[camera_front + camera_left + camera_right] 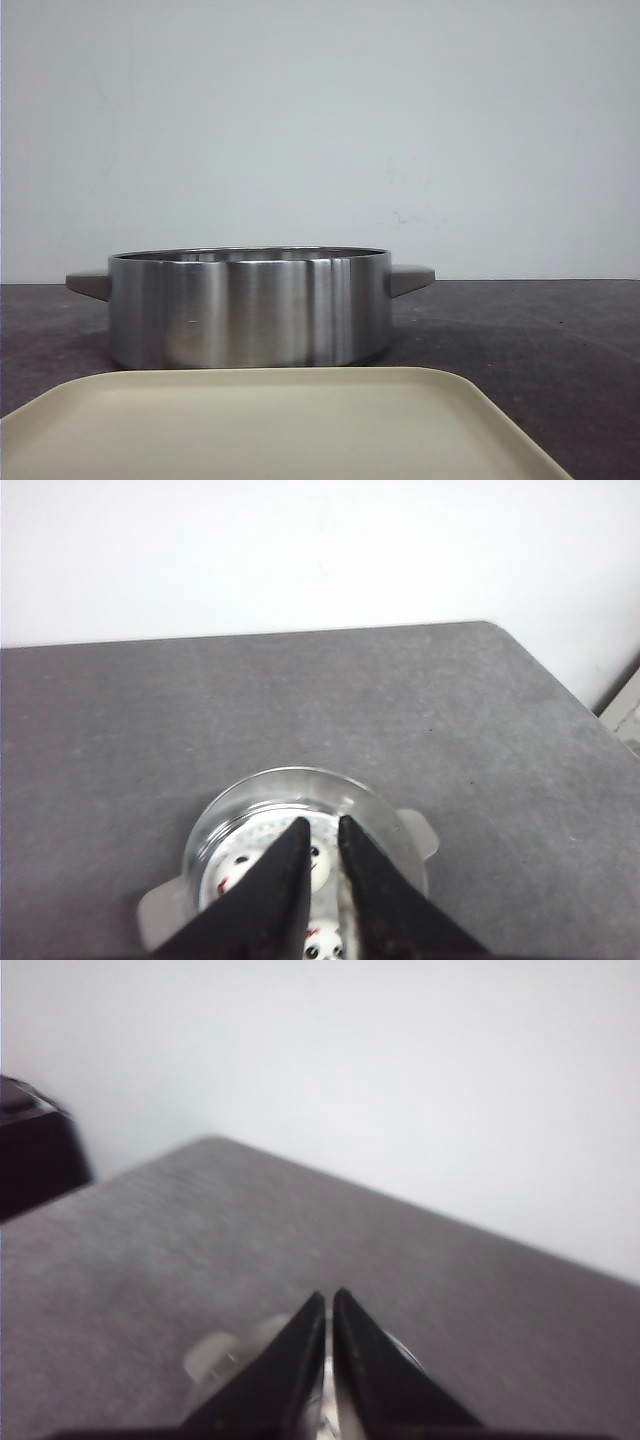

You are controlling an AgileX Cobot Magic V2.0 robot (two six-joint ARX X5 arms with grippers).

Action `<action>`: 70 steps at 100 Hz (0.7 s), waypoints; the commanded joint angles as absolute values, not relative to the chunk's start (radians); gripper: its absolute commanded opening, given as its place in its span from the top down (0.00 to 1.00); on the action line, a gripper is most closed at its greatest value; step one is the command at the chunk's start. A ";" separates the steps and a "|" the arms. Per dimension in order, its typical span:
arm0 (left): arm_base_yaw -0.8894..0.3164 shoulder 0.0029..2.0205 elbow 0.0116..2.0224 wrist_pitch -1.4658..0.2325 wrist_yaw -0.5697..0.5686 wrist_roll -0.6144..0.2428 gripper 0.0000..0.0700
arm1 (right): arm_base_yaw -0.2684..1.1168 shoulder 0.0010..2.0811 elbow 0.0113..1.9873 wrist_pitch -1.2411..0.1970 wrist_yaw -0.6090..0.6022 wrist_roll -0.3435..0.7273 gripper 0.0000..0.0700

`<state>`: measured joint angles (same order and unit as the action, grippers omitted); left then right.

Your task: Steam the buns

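Steel pot [250,308] is set mid-table [560,350], beige tray [270,425] just near of it. Buns [318,862] are seen inside the pot. Left end effector [320,830] and right end effector [329,1300] are both clenched, nothing grasped. Bare table is seen around the pot up to the far edge.
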<state>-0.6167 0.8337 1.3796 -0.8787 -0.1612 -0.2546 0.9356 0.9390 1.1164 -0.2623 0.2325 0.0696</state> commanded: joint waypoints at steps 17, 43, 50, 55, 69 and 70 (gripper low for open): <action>-0.624 0.582 1.110 -0.838 -0.208 -0.257 1.00 | 0.948 0.960 1.044 -0.071 0.210 0.016 0.99; -0.624 0.455 1.040 -0.948 -0.216 -0.271 1.00 | 0.948 0.959 1.044 -0.073 0.210 0.016 0.99; -0.624 0.446 1.040 -0.974 -0.216 -0.274 1.00 | 0.948 0.959 1.044 -0.073 0.210 0.016 0.99; -0.624 0.442 1.040 -0.985 -0.217 -0.274 1.00 | 0.948 0.959 1.044 -0.073 0.210 0.016 0.99; -0.624 0.441 1.040 -0.980 -0.217 -0.274 1.00 | 0.948 0.959 1.044 -0.073 0.210 0.016 0.99; -0.624 0.441 1.040 -0.979 -0.217 -0.274 1.00 | 0.948 0.959 1.044 -0.073 0.210 0.016 0.99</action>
